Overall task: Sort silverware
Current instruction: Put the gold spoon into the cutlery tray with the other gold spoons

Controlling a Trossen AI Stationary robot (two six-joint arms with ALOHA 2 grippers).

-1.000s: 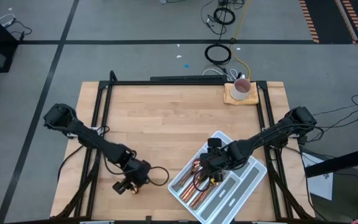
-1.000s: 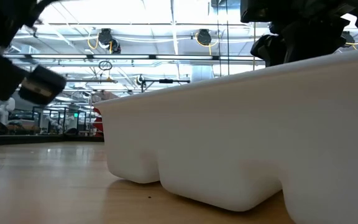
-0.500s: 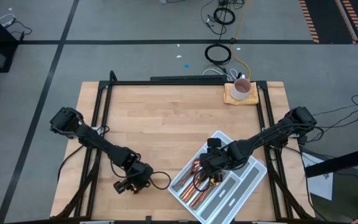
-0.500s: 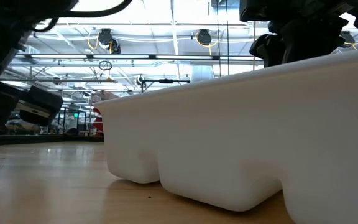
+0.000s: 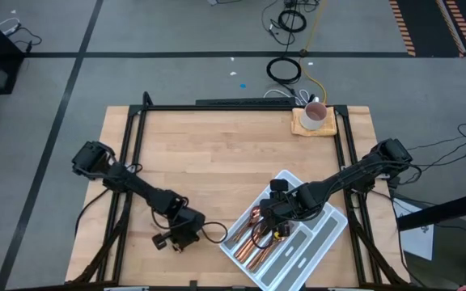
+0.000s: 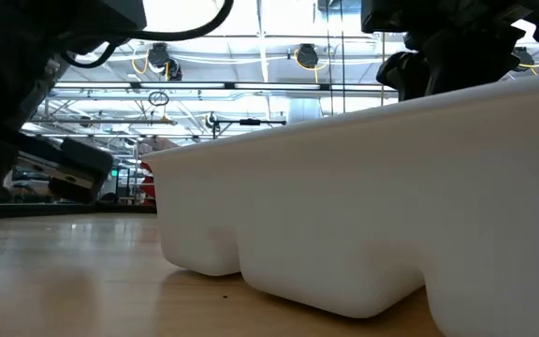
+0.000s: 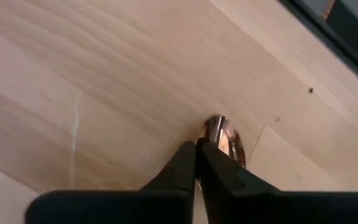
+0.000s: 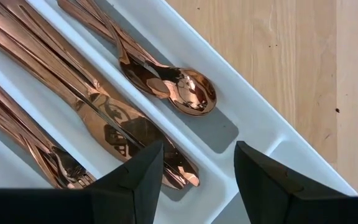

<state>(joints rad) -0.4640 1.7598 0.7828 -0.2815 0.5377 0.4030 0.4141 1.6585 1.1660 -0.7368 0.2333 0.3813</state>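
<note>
The grey-white divided tray (image 5: pixel 324 229) lies slantwise at the table's near right and fills the low view (image 6: pixel 363 215). It holds copper silverware: spoons (image 8: pixel 185 90), knives (image 8: pixel 104 118) and forks (image 8: pixel 42 155). My right gripper (image 8: pixel 197 174) hangs open above the tray (image 5: pixel 272 217), touching nothing. My left gripper (image 5: pixel 176 239) is low over the bare wood left of the tray, shut (image 7: pixel 196 149) on one loose copper piece (image 7: pixel 221 134) that lies on the table. My left gripper pinches the loose copper piece between its two fingertips; the piece's rounded end (image 7: pixel 217 129) shows just past them. The fingers come slanting down from above. The piece rests on the table; the rest of it is hidden behind the fingers.
A mug on a wooden coaster (image 5: pixel 314 117) stands at the far right corner. Black frame rails (image 5: pixel 129 153) run along the table's left and right sides. A dark cable loop (image 5: pixel 213 234) lies between my left gripper and the tray. The table's middle is bare wood.
My left gripper has sunk toward the table and shifted a little toward the tray and the near edge, rolling as it went. My right gripper has kept still over the tray.
</note>
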